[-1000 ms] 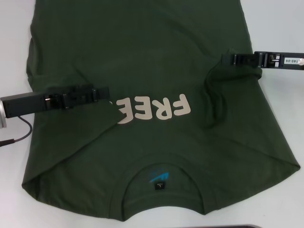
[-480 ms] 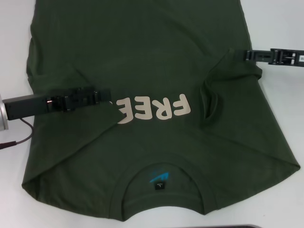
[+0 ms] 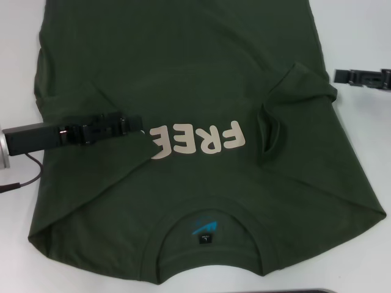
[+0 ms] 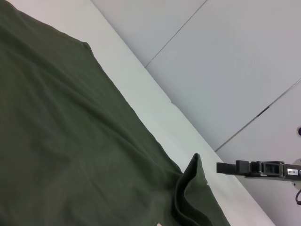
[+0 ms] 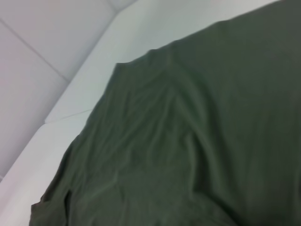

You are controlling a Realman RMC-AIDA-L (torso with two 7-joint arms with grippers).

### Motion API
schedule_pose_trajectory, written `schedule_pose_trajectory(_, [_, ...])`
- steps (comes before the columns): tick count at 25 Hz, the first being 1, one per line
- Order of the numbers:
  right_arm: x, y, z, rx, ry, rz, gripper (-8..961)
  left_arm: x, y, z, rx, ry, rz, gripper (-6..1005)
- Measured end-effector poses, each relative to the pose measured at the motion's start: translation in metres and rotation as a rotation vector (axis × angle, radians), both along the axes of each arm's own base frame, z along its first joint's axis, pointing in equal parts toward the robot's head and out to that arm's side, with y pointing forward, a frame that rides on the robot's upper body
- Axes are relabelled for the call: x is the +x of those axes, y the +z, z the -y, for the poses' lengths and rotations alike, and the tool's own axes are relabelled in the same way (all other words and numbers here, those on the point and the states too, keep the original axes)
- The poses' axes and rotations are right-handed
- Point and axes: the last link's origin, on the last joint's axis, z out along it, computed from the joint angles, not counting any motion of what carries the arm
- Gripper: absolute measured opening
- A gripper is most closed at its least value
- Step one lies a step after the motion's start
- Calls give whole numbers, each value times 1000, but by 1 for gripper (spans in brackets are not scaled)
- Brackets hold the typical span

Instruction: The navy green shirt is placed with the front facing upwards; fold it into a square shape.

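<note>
**Both sleeves folded inward; right arm off the cloth, left arm over the chest**

I see the navy green shirt (image 3: 183, 79) lying flat on the white table (image 3: 360, 36), front up, collar (image 3: 208, 259) nearest the robot and the pale "FREE" lettering (image 3: 195, 140) across the chest. Both sleeves are turned in over the body. The right sleeve fold (image 3: 293, 91) sits bunched and slightly raised, with creases running below it.

The left gripper (image 3: 137, 122) lies low over the shirt, its tip just beside the last visible letter of the print, on top of the folded left sleeve. From the head view I cannot tell whether its fingers are parted or pinching cloth.

The right gripper (image 3: 339, 75) sits over bare table, just beside the shirt's right edge and apart from it, holding nothing. How far its fingers are parted I cannot tell. The left wrist view shows it (image 4: 221, 167) clear of the raised sleeve fold (image 4: 190, 188).
</note>
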Motion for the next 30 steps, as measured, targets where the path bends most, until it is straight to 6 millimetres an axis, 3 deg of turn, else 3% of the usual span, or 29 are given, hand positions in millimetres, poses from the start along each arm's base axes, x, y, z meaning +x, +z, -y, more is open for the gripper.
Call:
schedule_pose_trajectory(10, [19, 5, 17, 2, -88, -13, 767, 1, -1, -1, -3, -6, -4, 878])
schedule_pose_trajectory(16, [11, -7, 13, -18, -73, -35, 767, 2, -2, -2, -4, -14, -9, 877])
schedule_pose_trajectory(24, [-2, -17, 6, -51, -43, -55, 674, 2, -1, -2, -1, -18, -13, 877])
schedule_pose_trajectory(30, [-6, -23, 3, -70, -34, -57, 394, 1, -1, -2, 1, -19, -16, 877])
